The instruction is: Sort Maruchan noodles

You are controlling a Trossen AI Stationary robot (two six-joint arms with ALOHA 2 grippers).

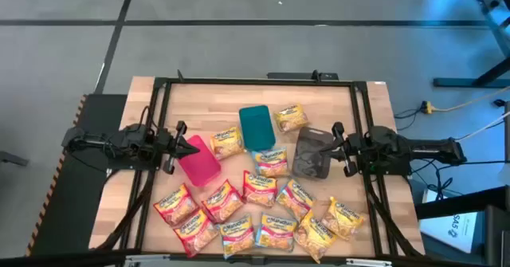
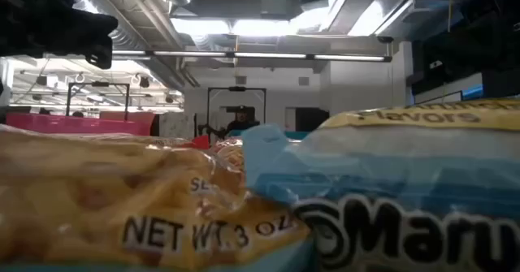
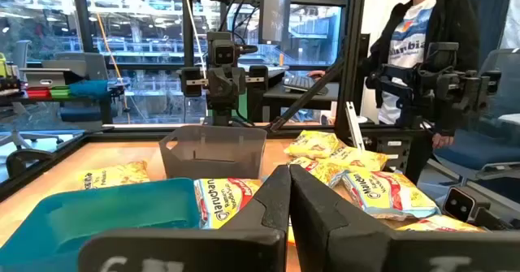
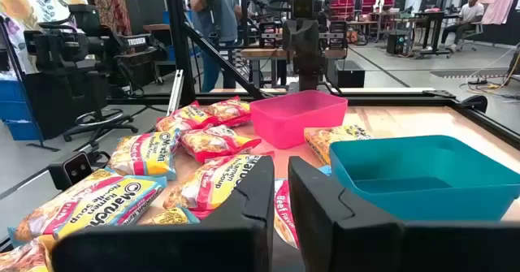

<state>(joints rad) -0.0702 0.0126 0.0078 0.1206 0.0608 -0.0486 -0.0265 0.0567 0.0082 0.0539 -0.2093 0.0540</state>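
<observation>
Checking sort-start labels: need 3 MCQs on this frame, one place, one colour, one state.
1. Which bin sits nearest the left gripper?
A teal B pink C grey
2. What colour is the bin farthest from the packet cluster at the near edge?
A teal B pink C grey
3. What do the bins hold?
A many noodles B one packet each C nothing

Key: 1 B, the pink bin lies just off its tip. 2 A, the teal bin sits farthest back. 3 C, the pink, teal and grey bin show bare interiors; the Maruchan noodles lie on the table.
</observation>
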